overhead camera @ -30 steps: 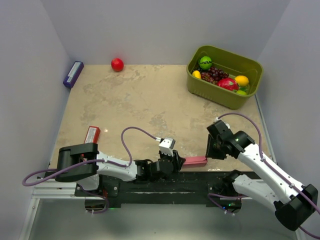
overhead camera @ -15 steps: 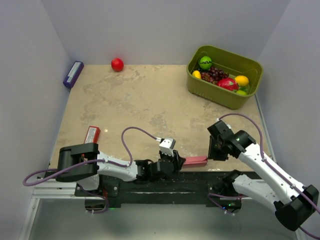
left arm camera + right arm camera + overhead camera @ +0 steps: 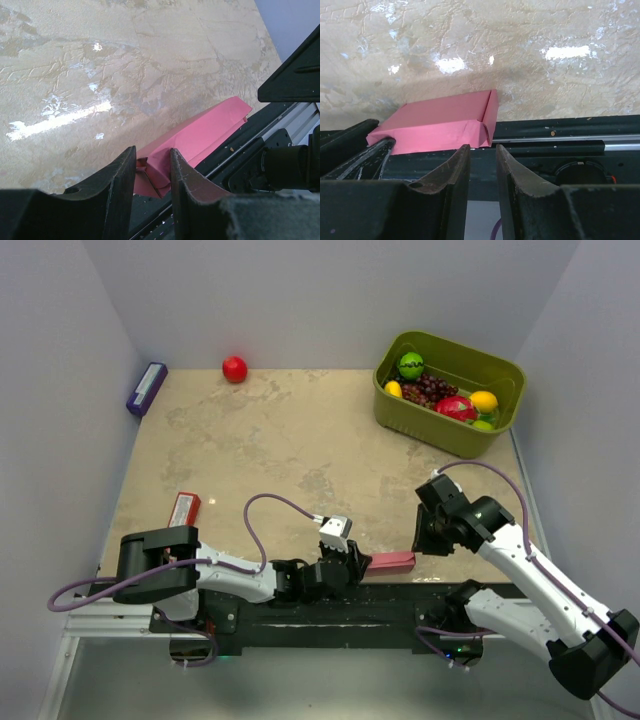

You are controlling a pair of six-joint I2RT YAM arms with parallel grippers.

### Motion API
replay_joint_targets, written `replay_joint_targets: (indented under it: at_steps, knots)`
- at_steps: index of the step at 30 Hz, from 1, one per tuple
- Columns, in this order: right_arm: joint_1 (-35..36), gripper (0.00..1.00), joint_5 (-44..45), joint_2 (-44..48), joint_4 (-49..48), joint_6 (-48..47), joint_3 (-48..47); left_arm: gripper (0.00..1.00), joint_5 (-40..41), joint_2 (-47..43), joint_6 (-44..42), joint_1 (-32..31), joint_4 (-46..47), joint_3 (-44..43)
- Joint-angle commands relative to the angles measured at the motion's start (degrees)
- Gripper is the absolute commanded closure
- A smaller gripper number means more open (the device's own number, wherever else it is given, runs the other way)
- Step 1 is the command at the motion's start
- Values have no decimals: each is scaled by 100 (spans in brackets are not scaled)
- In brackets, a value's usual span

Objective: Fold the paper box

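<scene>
A: Where is the paper box (image 3: 392,562)?

B: Nearly formed, right at the near edge of the table (image 3: 280,440), against the black rail (image 3: 560,134). The left gripper (image 3: 150,161) pinches its left end. The right gripper (image 3: 482,150) hangs just by the right end, jaws narrow with nothing between them

A: So how should the fold go?

B: I'd use the left pinch as an anchor and have the right press along a crease, never across a panel. A shove toward the near side could tip it off the edge

A: And the material?

B: Thin matte pink card with sharp creases, a turned flap at the right end, and rumpled where it's pinched. It will likely buckle easily. The table is glossy, mottled beige. Far right sits an olive plastic bin (image 3: 400,412) of fruit
</scene>
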State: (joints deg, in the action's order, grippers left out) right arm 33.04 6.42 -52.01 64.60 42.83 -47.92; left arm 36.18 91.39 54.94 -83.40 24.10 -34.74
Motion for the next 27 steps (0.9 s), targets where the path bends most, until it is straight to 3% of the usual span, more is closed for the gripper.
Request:
replay_joint_targets:
  at_steps: [1,13,27]
  knots:
    - [-17,69,9,-37,-44,-29,-227,91,-525,862,-554,-28,-2999,574]
    - [-17,70,-141,147,-175,59,397,91,-542,889,-581,-28,-2999,565]
    - [-17,71,-17,-55,35,41,231,91,-542,906,-589,-28,-2999,565]
